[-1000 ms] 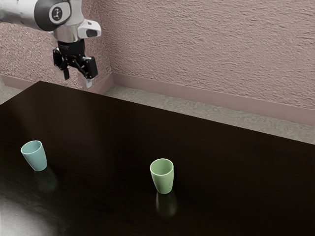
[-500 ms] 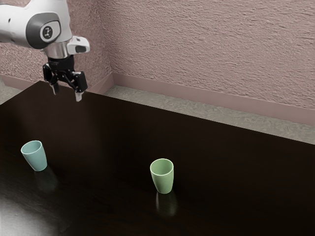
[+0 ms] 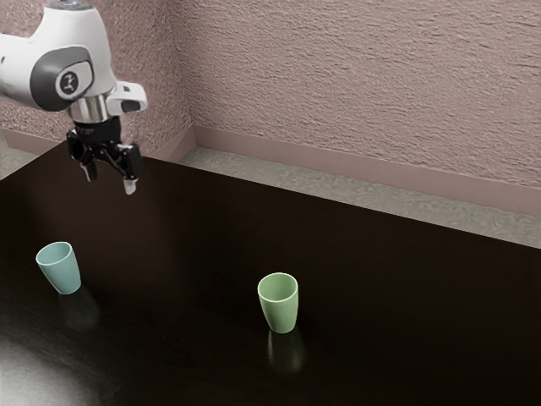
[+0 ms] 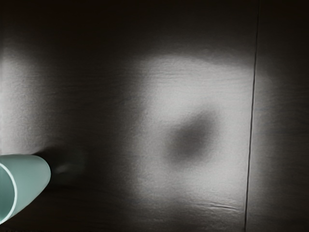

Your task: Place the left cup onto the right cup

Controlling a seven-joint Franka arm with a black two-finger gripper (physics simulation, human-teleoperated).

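Note:
A pale blue cup [image 3: 59, 266] stands upright at the exterior view's left on the dark table [image 3: 380, 279]. A light green cup [image 3: 278, 301] stands upright near the middle, well to the exterior view's right of the blue one. My gripper [image 3: 107, 179] hangs open in the air above the table's far left part, higher than the blue cup and behind it, holding nothing. In the wrist view the blue cup [image 4: 19, 183] shows at the picture's corner, off to one side of the hand, with the table's glossy top [image 4: 183, 121] below.
A pink textured wall [image 3: 355, 76] and a baseboard run behind the table. The table's far edge [image 3: 338, 199] lies just behind my gripper. A thin seam [image 4: 252, 121] crosses the tabletop in the wrist view.
My gripper has come down and moved toward the exterior view's left, closer to the blue cup. Both cups stand where they were.

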